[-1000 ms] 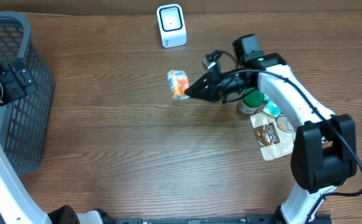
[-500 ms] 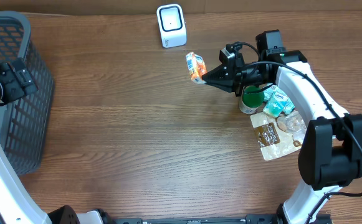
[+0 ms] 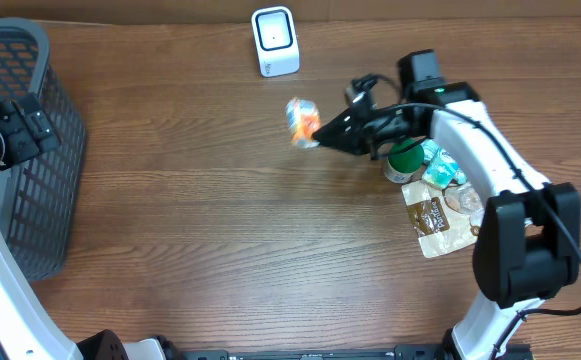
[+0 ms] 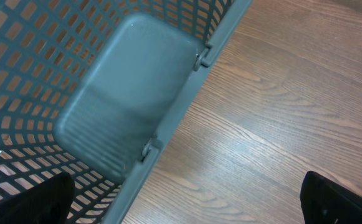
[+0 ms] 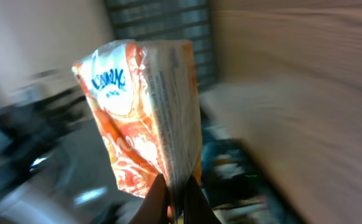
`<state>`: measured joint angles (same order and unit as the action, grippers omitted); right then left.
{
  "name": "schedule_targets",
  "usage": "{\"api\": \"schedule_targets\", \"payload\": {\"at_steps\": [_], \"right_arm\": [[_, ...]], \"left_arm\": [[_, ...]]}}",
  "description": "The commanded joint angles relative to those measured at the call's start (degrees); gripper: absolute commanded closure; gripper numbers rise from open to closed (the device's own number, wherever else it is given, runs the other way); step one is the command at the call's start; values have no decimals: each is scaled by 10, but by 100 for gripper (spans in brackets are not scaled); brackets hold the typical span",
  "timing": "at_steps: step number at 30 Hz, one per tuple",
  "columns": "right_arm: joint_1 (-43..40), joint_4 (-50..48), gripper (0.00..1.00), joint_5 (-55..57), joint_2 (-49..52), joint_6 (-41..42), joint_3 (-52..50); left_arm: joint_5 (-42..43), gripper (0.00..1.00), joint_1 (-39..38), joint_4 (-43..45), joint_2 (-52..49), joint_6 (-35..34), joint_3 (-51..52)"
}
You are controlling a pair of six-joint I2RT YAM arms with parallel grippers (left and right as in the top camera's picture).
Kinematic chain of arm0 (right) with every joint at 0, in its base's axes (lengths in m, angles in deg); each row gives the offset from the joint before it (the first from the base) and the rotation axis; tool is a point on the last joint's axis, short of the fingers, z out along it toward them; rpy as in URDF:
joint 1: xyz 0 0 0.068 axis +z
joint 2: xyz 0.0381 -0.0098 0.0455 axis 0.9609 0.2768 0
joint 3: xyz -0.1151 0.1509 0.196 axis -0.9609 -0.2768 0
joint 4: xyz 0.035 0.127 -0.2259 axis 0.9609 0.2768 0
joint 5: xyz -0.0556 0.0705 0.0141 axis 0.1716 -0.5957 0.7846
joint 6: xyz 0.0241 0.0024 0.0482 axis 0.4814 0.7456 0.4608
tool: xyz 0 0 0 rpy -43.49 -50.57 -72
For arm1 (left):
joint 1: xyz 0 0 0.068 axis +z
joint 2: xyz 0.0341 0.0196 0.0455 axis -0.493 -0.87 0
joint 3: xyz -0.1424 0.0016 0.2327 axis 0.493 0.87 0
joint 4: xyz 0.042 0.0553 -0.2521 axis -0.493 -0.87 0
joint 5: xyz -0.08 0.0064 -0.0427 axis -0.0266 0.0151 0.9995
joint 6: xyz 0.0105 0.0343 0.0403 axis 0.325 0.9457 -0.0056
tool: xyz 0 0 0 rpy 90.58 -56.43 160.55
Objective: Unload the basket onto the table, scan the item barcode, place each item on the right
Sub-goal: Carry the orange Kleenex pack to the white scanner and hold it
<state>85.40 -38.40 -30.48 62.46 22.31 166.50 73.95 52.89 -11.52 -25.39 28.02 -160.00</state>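
Observation:
An orange and white snack packet (image 3: 301, 121) hangs in the air, pinched by its edge in my right gripper (image 3: 320, 135), which is shut on it. The right wrist view shows the packet (image 5: 144, 118) upright and sharp, its seam clamped between the two fingertips (image 5: 157, 202). The white barcode scanner (image 3: 275, 41) stands at the table's back edge, up and left of the packet. My left gripper (image 4: 184, 208) hovers open over the basket's corner with nothing between its fingers; in the overhead view the left arm (image 3: 10, 130) sits at the far left.
A grey mesh basket (image 3: 15, 160) fills the left edge, and its rim (image 4: 187, 99) shows in the left wrist view. A green can (image 3: 404, 160), teal packets (image 3: 442, 168) and a brown pouch (image 3: 433, 218) lie under the right arm.
The right gripper carried the packet right and back toward the scanner, then swung slightly left and forward again. The packet has turned in the grip. The left arm stayed still.

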Motion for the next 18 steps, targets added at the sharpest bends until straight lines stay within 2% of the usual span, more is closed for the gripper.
{"api": "schedule_targets", "payload": {"at_steps": [1,4,8,14,18], "right_arm": [[70,19,96,259,-16,-4,10],[125,40,96,429,-16,-3,10],[175,71,96,554,-15,1,27],[206,166,96,729,-15,0,155],[214,183,96,868,-8,0,258]], "left_arm": [[-5,0,2,1,-2,11,-7],[-5,1,2,1,-2,11,-7],[-5,0,2,1,-2,11,-7],[-5,0,2,1,-2,11,-7],[-5,1,2,1,-2,11,-7]]}}
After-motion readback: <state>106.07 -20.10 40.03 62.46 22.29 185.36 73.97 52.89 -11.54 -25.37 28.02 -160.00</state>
